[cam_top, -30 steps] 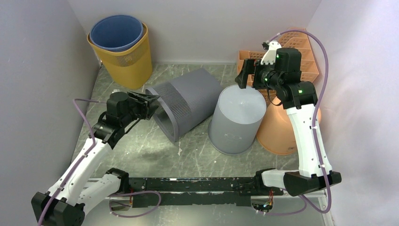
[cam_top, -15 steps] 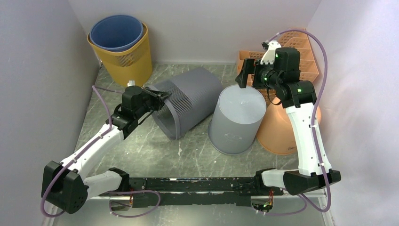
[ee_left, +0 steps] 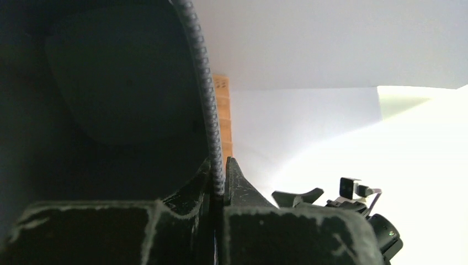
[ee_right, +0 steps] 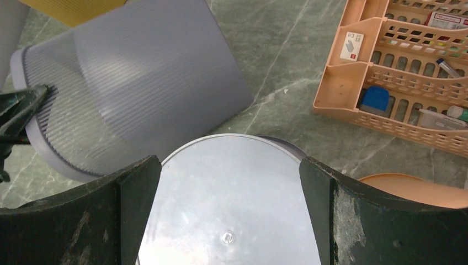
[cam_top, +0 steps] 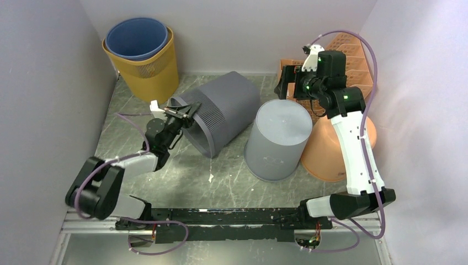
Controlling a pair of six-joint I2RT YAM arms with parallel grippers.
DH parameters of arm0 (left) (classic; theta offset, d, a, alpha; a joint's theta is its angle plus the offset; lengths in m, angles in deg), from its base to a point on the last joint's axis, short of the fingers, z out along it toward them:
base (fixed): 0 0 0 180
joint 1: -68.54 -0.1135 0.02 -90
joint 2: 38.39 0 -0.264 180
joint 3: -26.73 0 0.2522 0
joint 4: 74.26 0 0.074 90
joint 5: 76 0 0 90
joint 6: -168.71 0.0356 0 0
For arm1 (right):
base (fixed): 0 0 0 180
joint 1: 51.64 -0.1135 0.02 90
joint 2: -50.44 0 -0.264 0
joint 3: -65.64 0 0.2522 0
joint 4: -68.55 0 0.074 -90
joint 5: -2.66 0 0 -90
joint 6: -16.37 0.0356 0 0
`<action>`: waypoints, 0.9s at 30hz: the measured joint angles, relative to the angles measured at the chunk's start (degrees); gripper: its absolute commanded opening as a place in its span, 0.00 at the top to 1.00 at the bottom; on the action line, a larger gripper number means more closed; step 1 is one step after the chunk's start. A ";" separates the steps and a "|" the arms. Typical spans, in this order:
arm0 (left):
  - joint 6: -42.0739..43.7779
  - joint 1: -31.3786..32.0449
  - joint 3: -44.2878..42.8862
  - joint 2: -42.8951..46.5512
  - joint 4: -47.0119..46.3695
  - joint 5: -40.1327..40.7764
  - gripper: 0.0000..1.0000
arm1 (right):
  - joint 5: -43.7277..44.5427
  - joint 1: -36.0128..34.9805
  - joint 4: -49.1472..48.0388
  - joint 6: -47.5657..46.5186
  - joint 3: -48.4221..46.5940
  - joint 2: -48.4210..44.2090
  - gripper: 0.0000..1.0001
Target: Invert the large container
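Okay, left claw point(cam_top: 186, 112) pinching rim of ribbed grey bin point(cam_top: 226, 110), bin lying on side mid tabletop point(cam_top: 165, 182), mouth toward left arm. Right claw point(cam_top: 288, 84) spread wide above upturned smooth bin point(cam_top: 277, 138).

A: Left wrist view?
B: The ribbed grey container point(ee_left: 99, 94) runs off the left edge; its interior is too dark to read.
A: Right wrist?
B: The orange organiser point(ee_right: 386, 124) is cut off at right, contents too small to identify.

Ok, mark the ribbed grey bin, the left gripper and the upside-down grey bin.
ribbed grey bin point(cam_top: 229, 107): top view, side wall.
left gripper point(cam_top: 187, 112): top view, between its fingers, on the bin's rim.
upside-down grey bin point(cam_top: 284, 120): top view, flat base.
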 measured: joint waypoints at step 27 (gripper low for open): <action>-3.43 -8.48 -13.81 -31.17 -30.91 -14.71 0.93 | 1.25 0.02 0.09 -0.72 0.28 1.75 0.00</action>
